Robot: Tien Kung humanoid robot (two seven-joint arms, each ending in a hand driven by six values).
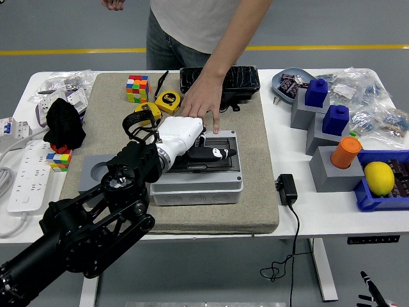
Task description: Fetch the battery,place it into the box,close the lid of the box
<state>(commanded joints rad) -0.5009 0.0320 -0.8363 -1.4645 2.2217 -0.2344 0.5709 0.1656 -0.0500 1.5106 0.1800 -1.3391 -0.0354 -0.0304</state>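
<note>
Left hand (181, 135) lies flat on the closed box lid (211, 157), fingers (214, 153) closed, holding nothing, person's hand (201, 102) at 12 o'clock.

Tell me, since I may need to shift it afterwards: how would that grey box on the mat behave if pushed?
The grey box looks like rigid moulded plastic, so it should stay stiff. Its flat base sits on the fabric mat, so it would probably drag, not glide. It is low and wide, so tipping seems unlikely, with the left hand on its lid.
</note>
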